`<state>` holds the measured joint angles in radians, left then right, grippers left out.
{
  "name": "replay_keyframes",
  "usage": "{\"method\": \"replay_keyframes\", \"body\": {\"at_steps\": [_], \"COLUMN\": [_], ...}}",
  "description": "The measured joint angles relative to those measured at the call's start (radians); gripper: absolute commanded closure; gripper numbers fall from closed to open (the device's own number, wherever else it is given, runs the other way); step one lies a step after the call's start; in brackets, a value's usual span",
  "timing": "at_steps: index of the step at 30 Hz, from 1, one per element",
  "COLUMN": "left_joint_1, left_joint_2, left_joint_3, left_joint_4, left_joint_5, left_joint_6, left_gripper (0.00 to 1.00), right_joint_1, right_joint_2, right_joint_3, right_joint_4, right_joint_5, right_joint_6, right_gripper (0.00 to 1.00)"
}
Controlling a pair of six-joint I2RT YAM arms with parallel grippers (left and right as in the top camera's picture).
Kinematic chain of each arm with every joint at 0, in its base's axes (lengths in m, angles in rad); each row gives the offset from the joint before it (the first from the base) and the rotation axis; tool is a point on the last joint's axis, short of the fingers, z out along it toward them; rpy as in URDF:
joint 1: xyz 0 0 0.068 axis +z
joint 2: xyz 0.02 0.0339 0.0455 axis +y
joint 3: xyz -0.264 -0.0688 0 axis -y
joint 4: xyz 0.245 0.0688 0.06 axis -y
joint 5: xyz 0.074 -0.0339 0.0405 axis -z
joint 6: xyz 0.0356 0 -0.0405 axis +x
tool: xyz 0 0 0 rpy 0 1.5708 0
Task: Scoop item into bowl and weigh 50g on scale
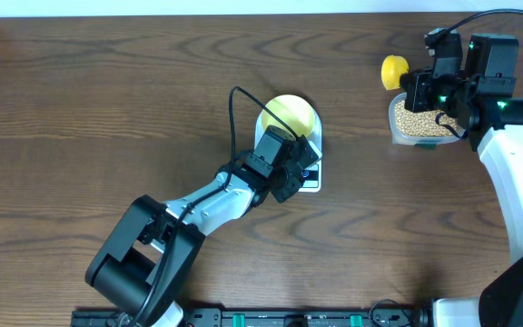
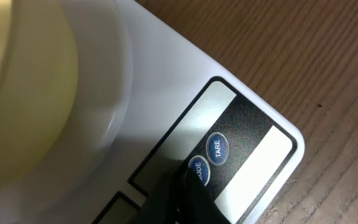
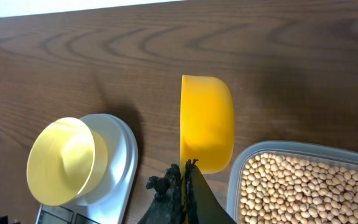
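Looks like a robotics lab or test station, not a home kitchen. Has a bare dark wood-grain bench [image 1: 80, 109] against a plain pale wall [image 1: 198, 7]. Shows a white-and-black left arm [image 1: 212, 202] and right arm [image 1: 516, 173], a black rail [image 1: 271, 318] at the near edge, a loose cable [image 1: 234, 118] and green status lights [image 1: 443, 91]. Carries only a white scale [image 1: 313, 178], pale yellow bowl [image 1: 291, 113], yellow scoop [image 1: 393, 71] and clear tub [image 1: 398, 136] of beans [image 1: 416, 123].

Dark wood-grain table [image 1: 80, 109], softly lit.
You see its brown top in every view; a pale strip [image 1: 198, 7] runs along the far edge.
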<state>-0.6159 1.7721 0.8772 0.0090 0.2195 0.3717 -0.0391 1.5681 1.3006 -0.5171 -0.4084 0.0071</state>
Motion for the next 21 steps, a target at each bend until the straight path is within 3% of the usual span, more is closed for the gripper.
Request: {"method": "replay_keyframes", "body": {"at_steps": [21], "left_joint_1": [0.024], "left_joint_2": [0.016], "left_joint_3": [0.031], "left_joint_4": [-0.043], "left_joint_5": [0.022], "left_joint_6": [0.003], "left_gripper": [0.92], "right_joint_1": [0.0], "right_joint_2": [0.0], "right_joint_3": [0.0], "right_joint_4": [-0.002], "right_joint_5": [-0.003], "right_joint_6": [0.0], "right_gripper": [0.99]}}
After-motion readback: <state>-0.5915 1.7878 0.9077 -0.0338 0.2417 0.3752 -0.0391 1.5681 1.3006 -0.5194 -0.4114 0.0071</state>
